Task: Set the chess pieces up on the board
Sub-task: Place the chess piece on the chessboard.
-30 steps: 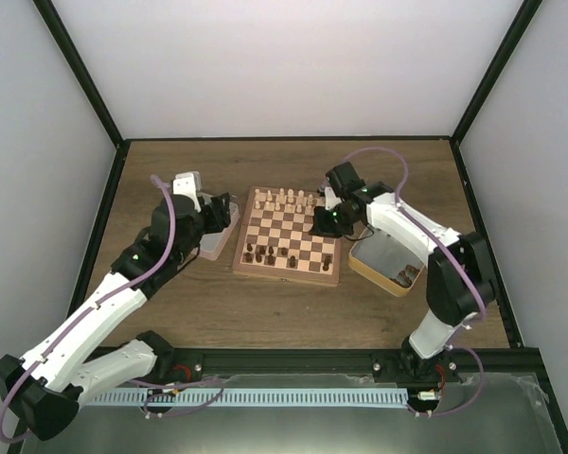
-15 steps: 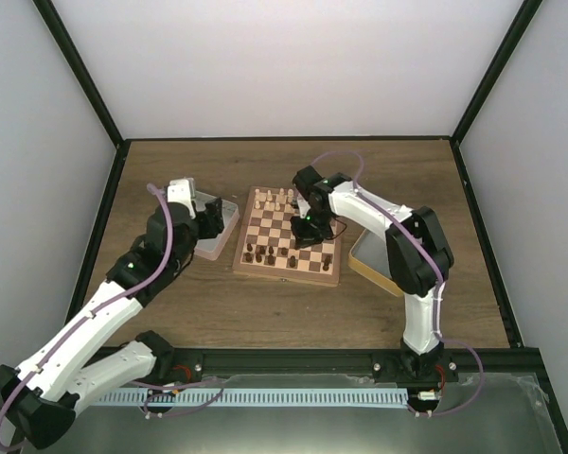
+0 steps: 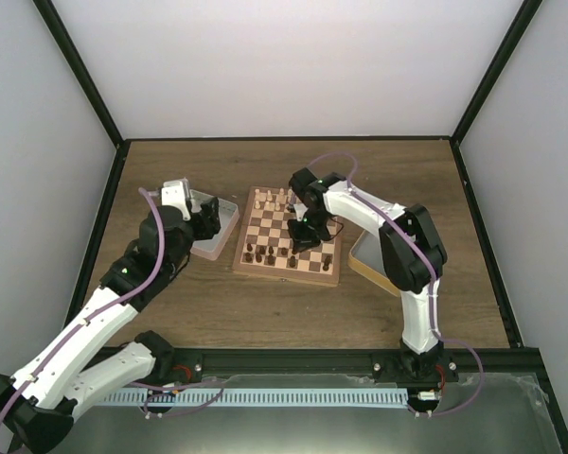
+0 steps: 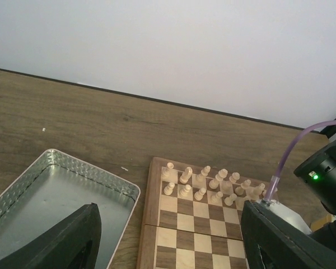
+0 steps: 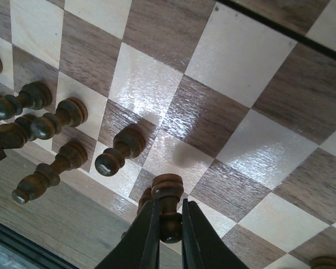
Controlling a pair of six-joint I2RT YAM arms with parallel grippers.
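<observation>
1. A dark chess piece (image 5: pixel 167 188) is pinched by the right gripper (image 5: pixel 168 216) toward the 6 o'clock edge of the board (image 5: pixel 241 73).
2. The left gripper (image 4: pixel 168 224) is spread above a tin (image 4: pixel 45 190) at the board's 9 o'clock.

Overhead camera takes in the whole surface (image 3: pixel 293 312); left wrist views the board (image 4: pixel 201 224) obliquely from afar, right wrist close above its squares.

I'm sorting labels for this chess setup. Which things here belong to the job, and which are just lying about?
Job: dark chess pieces; held dark piece, pinched in the right fingers; board.
Lying about: left metal tin; right metal tin; pale pieces on the board's far rows.
</observation>
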